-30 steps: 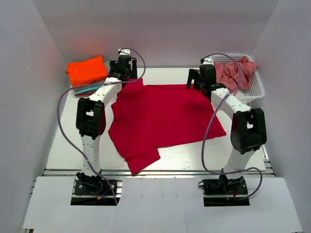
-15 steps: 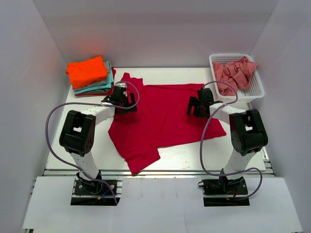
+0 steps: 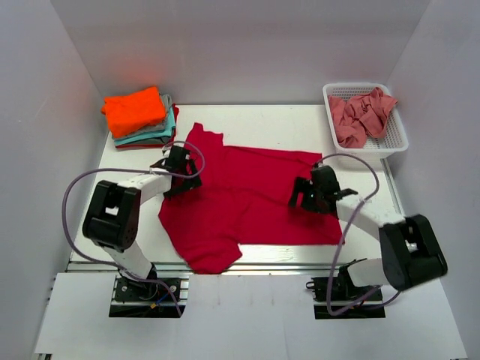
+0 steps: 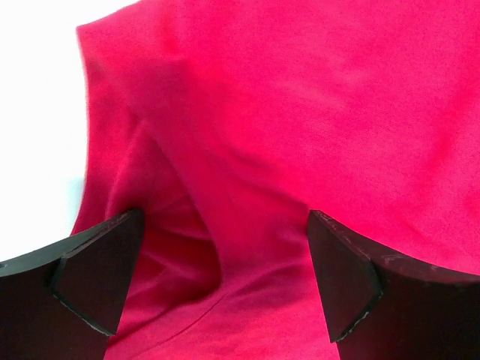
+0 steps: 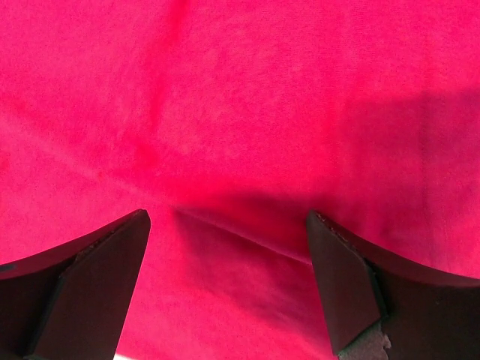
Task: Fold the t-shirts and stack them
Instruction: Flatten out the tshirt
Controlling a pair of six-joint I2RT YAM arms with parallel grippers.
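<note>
1 crimson t-shirt (image 3: 247, 195) lies spread across the middle of the desk (image 3: 285, 124), its near left part bunched close to the near edge. The left pincer (image 3: 182, 166), jaws apart, hangs low over the shirt's left side beside a sleeve crease. The right pincer (image 3: 306, 193), jaws apart too, is low over the right side, where a shallow ridge of cloth runs between its fingers. Neither holds anything. To fold well, each should probably pinch matching edges, then lift and carry evenly so the fold lands straight. Far left sits the stack with an orange t-shirt (image 3: 135, 109) on top. Far right, a salmon-pink t-shirt (image 3: 360, 116) fills the basket (image 3: 375, 151).
</note>
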